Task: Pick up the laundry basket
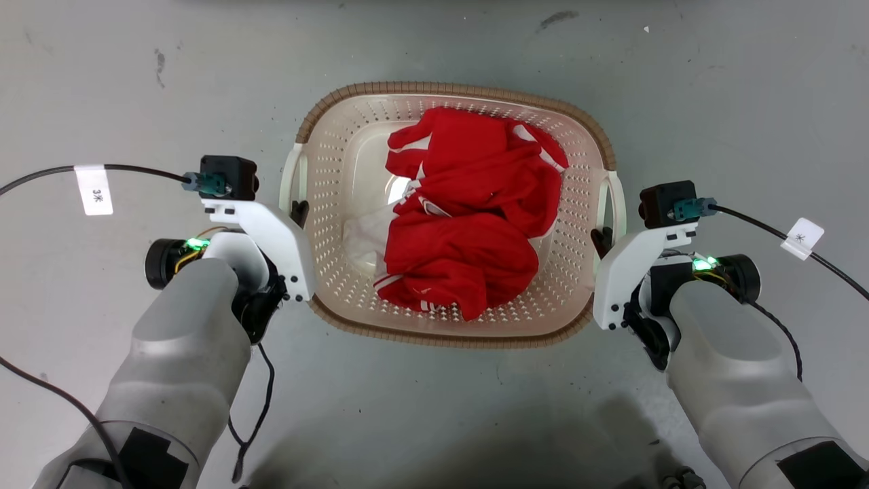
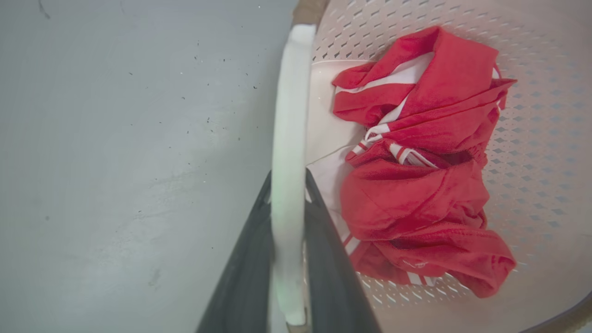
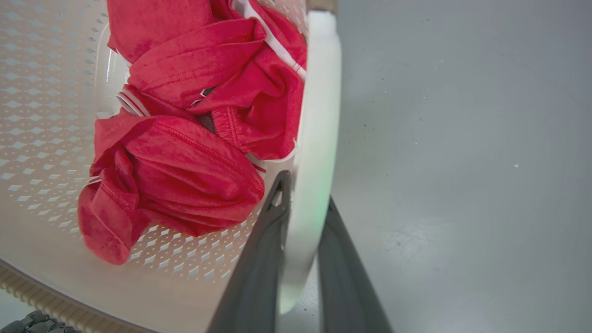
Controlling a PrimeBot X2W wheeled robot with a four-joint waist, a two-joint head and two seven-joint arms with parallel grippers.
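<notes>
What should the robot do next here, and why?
Probably raise both arms straight up together. The left gripper is closed on the left handle, the right gripper on the right handle, and the laundry basket, holding red clothes, seems to rest on the floor.

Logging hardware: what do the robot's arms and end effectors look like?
The left forearm and right forearm are pale grey shells with black patches. Each wrist has a white bracket, black camera block with teal plug, and green light. Black cables bear white tags. The left end effector and right end effector have dark tapering fingers.
</notes>
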